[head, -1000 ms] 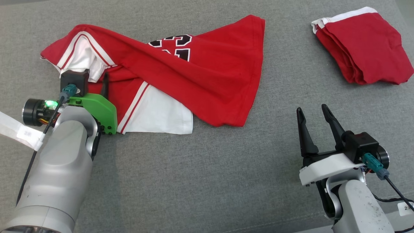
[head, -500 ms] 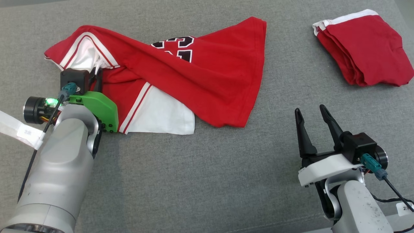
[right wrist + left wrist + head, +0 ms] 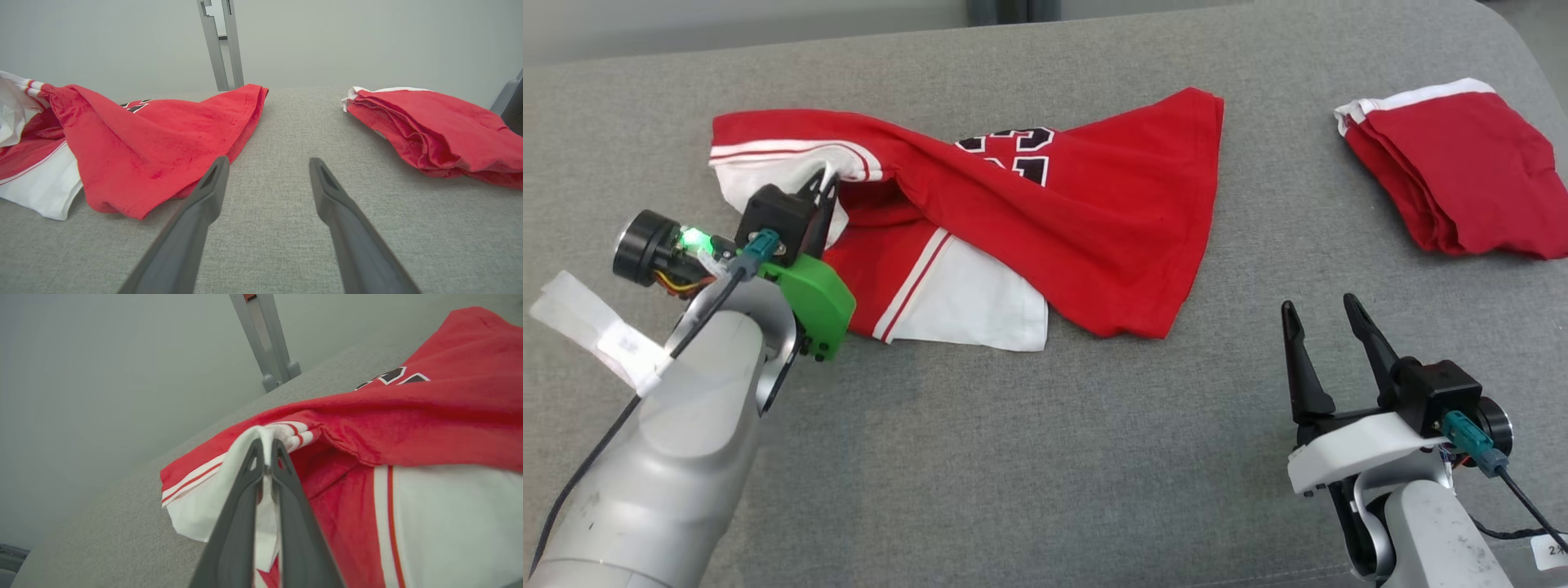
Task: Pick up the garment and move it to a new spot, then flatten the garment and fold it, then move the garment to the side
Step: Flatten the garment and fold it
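Left end effector is pinching a white edge of the shirt, with its two fingers pressed together on the cloth. The shirt is lying crumpled on the grey worktop, at the far left and middle. From the pinch, the rest of the shirt is stretching away to the right, so its long way is running left to right. The left arm is the nearer one, and it is touching the cloth. It is reaching in from the near left, with its fingers pointing far and a little right, low over the worktop. I think the next move is lifting the shirt by this pinch, and the loose right part may drag behind. Right end effector is sitting at the near right, well apart from the shirt, fingers spread wide and holding nothing. A folded red pile is sitting at the far right.
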